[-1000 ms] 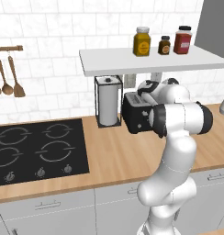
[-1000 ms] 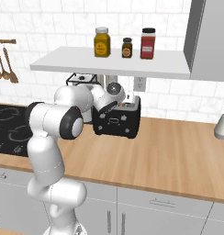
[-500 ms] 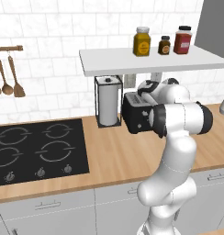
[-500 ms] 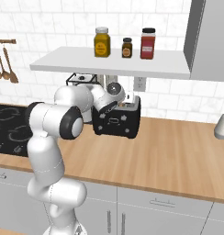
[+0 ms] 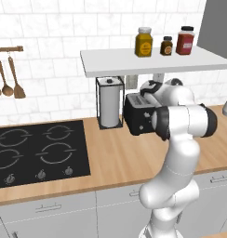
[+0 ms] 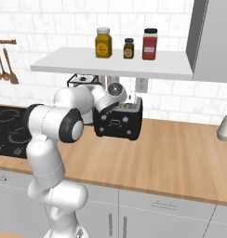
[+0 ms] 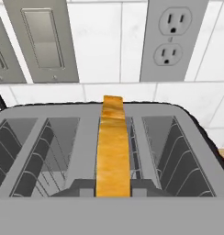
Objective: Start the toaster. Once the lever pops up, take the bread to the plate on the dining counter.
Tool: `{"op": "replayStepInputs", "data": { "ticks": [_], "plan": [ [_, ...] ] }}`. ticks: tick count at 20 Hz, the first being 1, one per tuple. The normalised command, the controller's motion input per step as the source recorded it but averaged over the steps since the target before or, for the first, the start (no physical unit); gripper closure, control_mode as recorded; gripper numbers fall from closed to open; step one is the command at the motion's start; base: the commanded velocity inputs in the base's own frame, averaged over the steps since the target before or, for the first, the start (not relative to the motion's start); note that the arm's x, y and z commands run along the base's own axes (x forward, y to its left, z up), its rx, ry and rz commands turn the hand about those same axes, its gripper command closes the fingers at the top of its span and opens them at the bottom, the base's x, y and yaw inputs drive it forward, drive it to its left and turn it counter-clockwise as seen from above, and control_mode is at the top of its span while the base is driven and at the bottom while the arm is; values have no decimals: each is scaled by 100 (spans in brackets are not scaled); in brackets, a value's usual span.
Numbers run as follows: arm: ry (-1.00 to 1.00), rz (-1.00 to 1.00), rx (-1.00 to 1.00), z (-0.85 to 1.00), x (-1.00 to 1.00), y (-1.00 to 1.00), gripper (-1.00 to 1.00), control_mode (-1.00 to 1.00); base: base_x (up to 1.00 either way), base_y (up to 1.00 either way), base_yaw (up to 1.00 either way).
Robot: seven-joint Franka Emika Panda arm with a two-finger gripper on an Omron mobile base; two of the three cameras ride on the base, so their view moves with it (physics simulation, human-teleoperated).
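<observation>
Wooden kitchen counter (image 5: 115, 153), tiled wall behind: small black boxy four-slot toaster (image 5: 139, 115) beside white paper-towel roll (image 5: 110, 108). Tan bread slice (image 7: 113, 151) upright in toaster, grasped by clenched claw (image 7: 113, 189).

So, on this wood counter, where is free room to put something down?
The counter is bare right of the toaster, up to the grey object at the edge. Another bare strip lies before the toaster. Crowded: paper-towel holder, toaster, arm.
</observation>
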Motion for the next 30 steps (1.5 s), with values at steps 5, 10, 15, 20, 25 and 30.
{"op": "replayStepInputs", "data": {
  "ticks": [5,10,15,20,25,30],
  "plan": [
    [-3,0,0,33,-29,0,100,-100,0,0,0],
    [-5,0,0,56,-35,0,100,-100,0,0,0],
    [-3,0,0,45,-48,0,100,-100,0,0,0],
    [-1,0,0,49,-66,2,100,-100,0,0,0],
    [3,0,-5,51,-84,33,100,-100,0,0,0],
    [12,0,-8,31,-100,50,100,-100,0,0,0]
  ]
}}
